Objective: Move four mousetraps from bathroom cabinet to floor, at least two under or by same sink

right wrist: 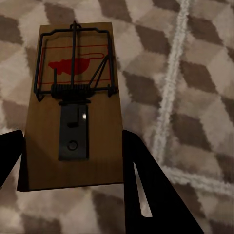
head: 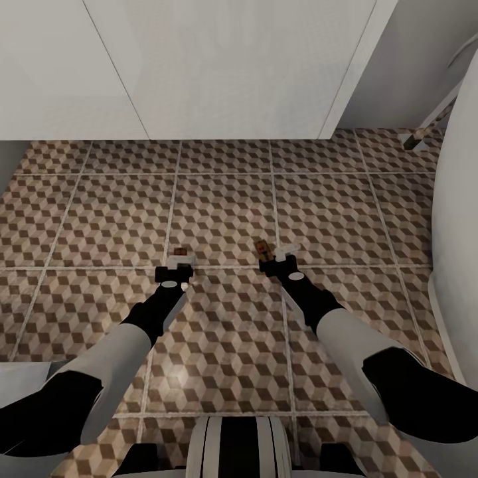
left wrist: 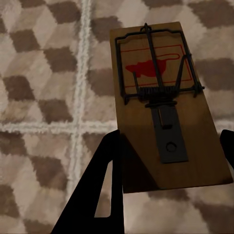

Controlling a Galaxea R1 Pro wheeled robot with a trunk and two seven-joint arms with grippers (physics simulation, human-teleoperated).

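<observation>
My left gripper (head: 178, 261) is shut on a mousetrap (head: 180, 251), a small brown board with a grey spring bar and a red mouse print (left wrist: 165, 107). Its black fingers (left wrist: 100, 190) press the board's two long edges. My right gripper (head: 273, 257) is shut on a second mousetrap (head: 263, 248), which lies flat between its fingers (right wrist: 146, 195) with the spring end pointing away (right wrist: 73, 107). Both traps hang low over the cube-patterned bathroom floor (head: 226, 212), a short way in front of the white vanity front (head: 232, 66) under the sink. The wooden cabinet is out of view.
The curved white bathtub wall (head: 458, 232) rises close on the right. A slanted white leg or pipe (head: 425, 129) meets the floor at the far right corner. Open tiles lie between and ahead of both grippers up to the vanity.
</observation>
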